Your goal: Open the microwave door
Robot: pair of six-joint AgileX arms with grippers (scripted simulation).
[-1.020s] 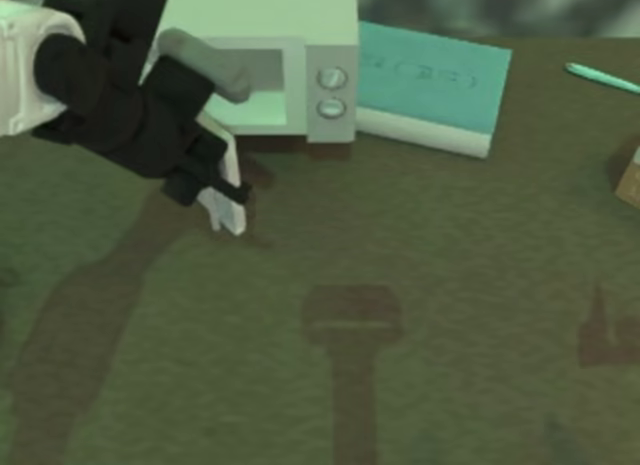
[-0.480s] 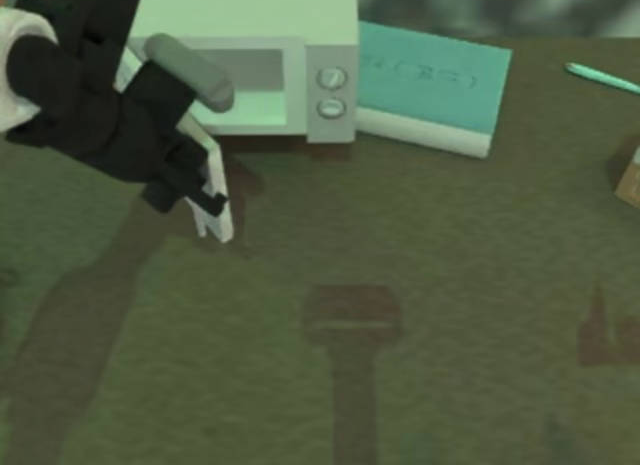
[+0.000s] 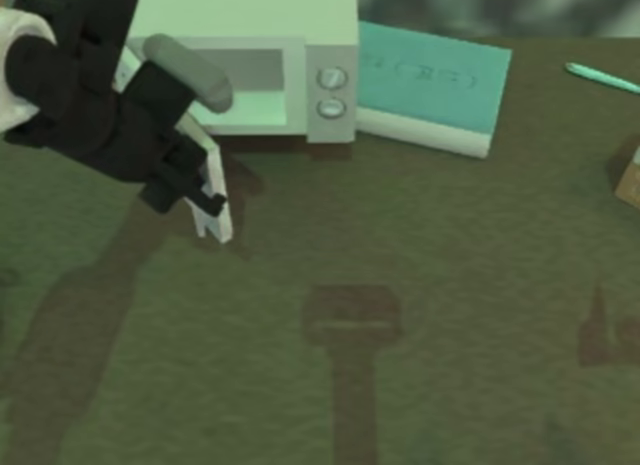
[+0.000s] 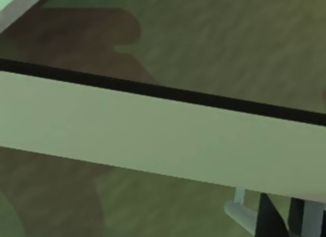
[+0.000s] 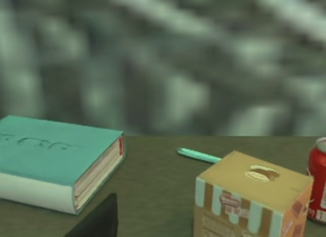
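the microwave (image 3: 300, 45) stands at the far edge of the bench (image 3: 420, 285), left of the middle, with its two knobs (image 3: 331, 92) on the front right panel. the door (image 3: 214, 200) is swung out toward the near side, hinged at the left, so the cavity (image 3: 255, 90) is open to view. the door's free end points down the bench, well clear of the knob panel.

the left gripper (image 3: 207, 200) is at that free end, pinched narrow on the door's edge beside the handle, with the black arm lying across the microwave's left front corner. in the left wrist view the door (image 4: 163, 135) fills the frame as a pale band with a dark top edge, and the handle (image 4: 239, 212) shows at one corner beside a dark finger (image 4: 267, 221).

a teal book (image 3: 430, 85) lies just right of the microwave. a teal pen (image 3: 600, 77) lies far right, near a box (image 5: 252, 196) and a red can (image 5: 318, 178).

the right gripper is out of the top view; i cannot tell its state.
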